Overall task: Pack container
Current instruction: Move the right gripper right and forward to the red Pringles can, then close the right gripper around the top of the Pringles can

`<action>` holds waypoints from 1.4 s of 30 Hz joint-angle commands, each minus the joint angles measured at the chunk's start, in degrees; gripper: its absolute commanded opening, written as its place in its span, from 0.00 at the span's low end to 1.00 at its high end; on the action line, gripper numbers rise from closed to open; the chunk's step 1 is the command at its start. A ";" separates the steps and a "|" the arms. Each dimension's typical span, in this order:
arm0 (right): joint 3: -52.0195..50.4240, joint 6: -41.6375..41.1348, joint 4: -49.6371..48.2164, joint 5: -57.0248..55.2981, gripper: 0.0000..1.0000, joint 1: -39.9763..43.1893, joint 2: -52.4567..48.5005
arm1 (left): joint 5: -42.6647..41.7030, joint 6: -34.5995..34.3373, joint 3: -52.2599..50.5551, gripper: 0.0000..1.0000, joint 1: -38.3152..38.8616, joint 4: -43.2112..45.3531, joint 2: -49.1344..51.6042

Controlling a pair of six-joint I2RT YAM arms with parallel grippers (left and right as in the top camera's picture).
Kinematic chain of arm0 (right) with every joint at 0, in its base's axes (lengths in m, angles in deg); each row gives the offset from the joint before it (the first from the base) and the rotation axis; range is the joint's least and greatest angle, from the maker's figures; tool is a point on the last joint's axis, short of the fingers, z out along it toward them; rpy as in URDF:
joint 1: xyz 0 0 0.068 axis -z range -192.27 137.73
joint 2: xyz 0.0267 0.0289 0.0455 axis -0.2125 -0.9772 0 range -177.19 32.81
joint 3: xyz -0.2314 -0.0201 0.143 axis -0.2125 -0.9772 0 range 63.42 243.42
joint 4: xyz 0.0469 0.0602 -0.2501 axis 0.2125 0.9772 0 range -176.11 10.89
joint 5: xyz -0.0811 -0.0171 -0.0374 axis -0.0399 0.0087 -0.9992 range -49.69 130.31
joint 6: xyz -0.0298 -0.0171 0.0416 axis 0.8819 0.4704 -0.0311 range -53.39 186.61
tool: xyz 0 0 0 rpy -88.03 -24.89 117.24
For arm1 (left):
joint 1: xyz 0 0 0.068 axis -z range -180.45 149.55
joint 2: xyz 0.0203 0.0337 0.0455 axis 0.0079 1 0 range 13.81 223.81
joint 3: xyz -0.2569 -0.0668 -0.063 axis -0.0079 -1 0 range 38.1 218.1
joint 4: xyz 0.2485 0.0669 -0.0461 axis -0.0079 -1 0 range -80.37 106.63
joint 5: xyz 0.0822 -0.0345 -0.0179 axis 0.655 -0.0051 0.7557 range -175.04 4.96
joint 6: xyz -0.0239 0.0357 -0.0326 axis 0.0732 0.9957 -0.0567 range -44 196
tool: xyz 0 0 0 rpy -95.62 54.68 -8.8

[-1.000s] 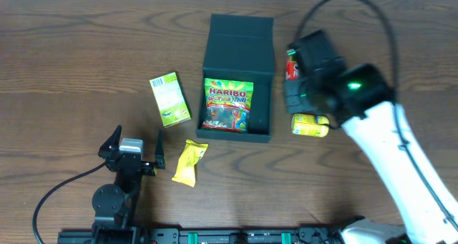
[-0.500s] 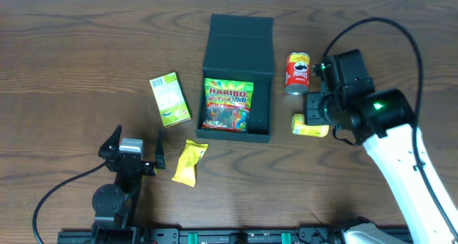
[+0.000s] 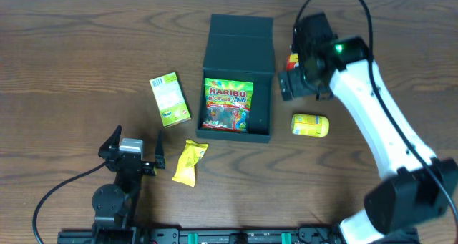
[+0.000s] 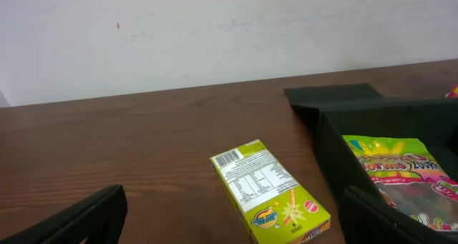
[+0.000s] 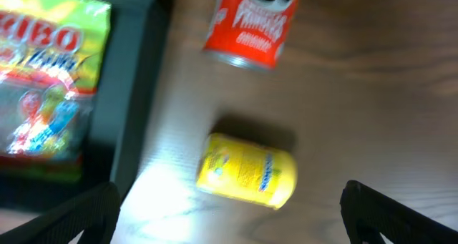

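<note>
The container point(image 3: 238, 44) is a dark green square box lying open mid-table, its lid flap folded back. A Haribo bag point(image 3: 227, 104) lies inside it. My right gripper point(image 3: 295, 86) hovers open and empty just right of the box. It hangs over a red Pringles can point(image 5: 254, 18), which the arm mostly hides from overhead. A yellow can point(image 5: 247, 170) lies on its side in front of the red can. Near the front edge my left gripper point(image 3: 132, 149) is open and empty, facing a light-green carton point(image 4: 268, 190).
A yellow snack packet point(image 3: 189, 162) lies in front of the box, right of the left gripper. The light-green carton point(image 3: 169, 99) lies left of the box. The right arm's white link point(image 3: 386, 122) stretches across the right side of the table.
The right gripper, shut a second ago near the red can, has opened. Its arm swung out towards the yellow can and back over the red can. The left arm has not moved.
</note>
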 commanded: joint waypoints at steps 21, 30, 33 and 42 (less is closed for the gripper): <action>8.96 -13.60 -9.38 6.88 0.99 7.04 -17.46 | -0.28 0.00 -0.63 0.95 -0.13 -2.95 0.04; 8.96 -12.22 -12.94 6.82 0.99 6.67 -19.41 | -0.28 0.00 -0.63 0.95 -0.13 -2.95 0.04; 8.96 -12.39 -13.00 6.82 0.99 6.67 -21.24 | -0.28 0.00 -0.63 0.95 -0.13 -2.95 0.04; 8.96 -13.53 -15.19 6.38 0.99 6.67 -25.64 | -0.28 0.00 -0.63 0.95 -0.13 -2.95 0.04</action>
